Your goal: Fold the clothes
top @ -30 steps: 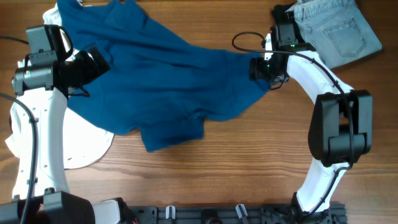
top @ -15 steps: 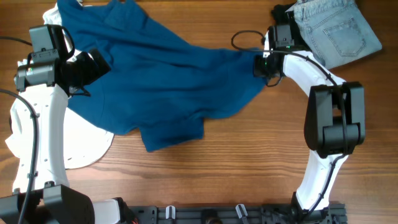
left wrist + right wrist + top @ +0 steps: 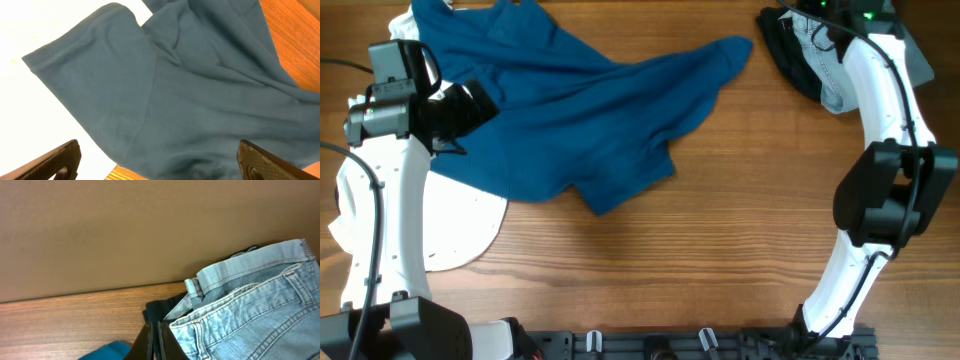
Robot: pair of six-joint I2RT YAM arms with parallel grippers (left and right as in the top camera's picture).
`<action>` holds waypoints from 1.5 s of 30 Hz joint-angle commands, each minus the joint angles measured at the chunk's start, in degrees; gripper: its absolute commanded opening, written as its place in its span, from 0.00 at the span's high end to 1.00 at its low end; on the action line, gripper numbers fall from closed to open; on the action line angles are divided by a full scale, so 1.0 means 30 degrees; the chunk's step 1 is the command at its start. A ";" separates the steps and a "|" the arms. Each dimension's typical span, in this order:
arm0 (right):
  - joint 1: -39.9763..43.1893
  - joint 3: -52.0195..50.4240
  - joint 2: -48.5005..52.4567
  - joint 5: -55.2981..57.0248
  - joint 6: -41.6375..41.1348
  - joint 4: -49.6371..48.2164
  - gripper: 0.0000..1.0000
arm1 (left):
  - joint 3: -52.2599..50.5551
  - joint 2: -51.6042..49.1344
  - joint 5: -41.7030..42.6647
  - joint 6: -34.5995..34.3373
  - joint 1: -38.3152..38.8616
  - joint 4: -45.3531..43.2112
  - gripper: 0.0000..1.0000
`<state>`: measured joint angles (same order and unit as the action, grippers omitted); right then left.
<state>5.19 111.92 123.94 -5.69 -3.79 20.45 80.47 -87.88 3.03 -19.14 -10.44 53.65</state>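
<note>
While the dark-blue T-shirt [image 3: 590, 110] is lying across the surface [image 3: 740, 230], long axis running left to right, the left gripper [image 3: 472, 100] is hovering over its left end, fingers [image 3: 55, 160] apart; the right gripper [image 3: 155, 340], fingers together, is hanging well apart by the jeans [image 3: 260, 310]

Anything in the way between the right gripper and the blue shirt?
Nothing visible. The right gripper is shut beside the jeans, and only table wood lies between it and the blue shirt.
</note>
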 commanded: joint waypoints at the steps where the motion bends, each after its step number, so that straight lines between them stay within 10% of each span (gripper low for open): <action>1: -0.0291 0.0233 0.0539 -0.4728 0.1064 0.1115 0.30 | -0.0073 -0.0146 -0.0721 0.0299 0.0321 0.0197 0.00; 3: -0.0758 0.0233 0.0357 -0.6994 0.1909 0.2324 0.00 | -0.0073 -0.0146 -0.0896 0.0240 0.0117 0.0291 0.00; 15: -0.5297 -0.0692 0.0182 -0.8218 0.3402 1.5824 0.05 | -0.0073 -0.0146 -0.0896 0.0248 -0.2178 0.0874 0.00; 28: -1.0892 -0.5581 0.0182 -0.0641 -0.0364 1.3850 0.21 | -0.0073 -0.0146 -0.0903 0.0255 -0.2390 0.0918 0.00; 37: -1.1045 -0.9034 0.0182 -0.2667 -0.0714 1.0462 0.38 | -0.0073 -0.0146 -0.0889 0.0240 -0.2382 0.0933 0.00; 39: -1.1052 -0.9071 0.0182 -0.2856 -0.0721 1.0251 0.48 | -0.0073 -0.0146 -0.0889 0.0240 -0.2382 0.1027 0.00; 42: -1.0943 -0.9063 0.0182 -0.2856 -0.0794 1.0448 0.95 | -0.0073 -0.0146 -0.0882 0.0240 -0.2382 0.1100 0.00; 45: -1.0338 -0.9056 0.0124 -0.2929 -0.1574 1.1111 0.96 | -0.0073 -0.0146 -0.0882 0.0240 -0.2382 0.1144 0.00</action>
<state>-27.31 86.02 122.56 -12.88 -6.33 52.03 80.47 -87.88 1.08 -19.14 -17.32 56.84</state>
